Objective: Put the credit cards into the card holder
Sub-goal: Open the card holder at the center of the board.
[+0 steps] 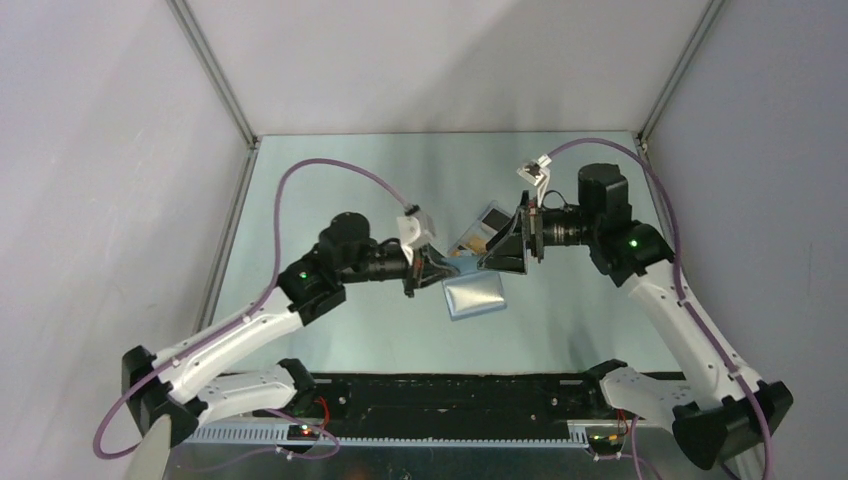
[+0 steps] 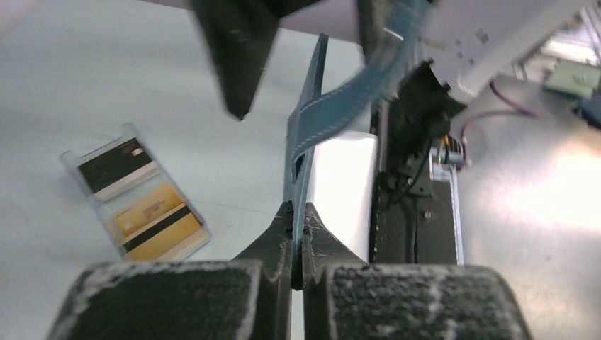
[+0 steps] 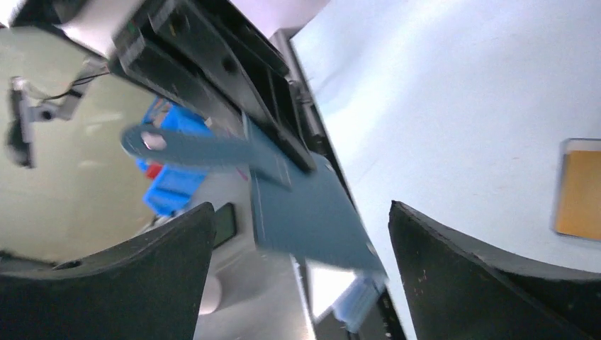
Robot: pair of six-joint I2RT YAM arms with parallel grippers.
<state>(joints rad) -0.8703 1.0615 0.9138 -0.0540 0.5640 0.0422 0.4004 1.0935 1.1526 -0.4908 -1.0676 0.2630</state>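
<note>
Top external view, from the left: my left gripper (image 1: 428, 268) reaches toward the middle of the table, and my right gripper (image 1: 497, 260) comes in from the opposite side to face it. The holder (image 1: 478, 297) hangs between and just below them. A clear tray (image 1: 492, 214) lies on the table beyond them, with cards (image 1: 472, 243) in it.

Left wrist view: the tray (image 2: 71, 157) lies flat at the left, well apart from my fingers. It holds a black card (image 2: 117, 161) at its far end and yellow cards (image 2: 152, 219) with a dark stripe nearer me. In the centre my left gripper (image 2: 298, 216) is clamped tight on the thin edge of the holder (image 2: 306, 134). The holder stands edge-on and upright out of my fingertips, its blue stitched strap (image 2: 354, 85) curling away to the upper right. One dark finger (image 2: 234, 64) of my right gripper hangs just left of the holder, apart from it.

Right wrist view: my right gripper (image 3: 299, 209) stands spread wide. The blue holder (image 3: 312, 212) sits in the gap with space on both sides, touching neither finger. Its strap (image 3: 191, 145) sticks out to the left. An orange card (image 3: 577, 195) shows at the far right edge, on the table.
</note>
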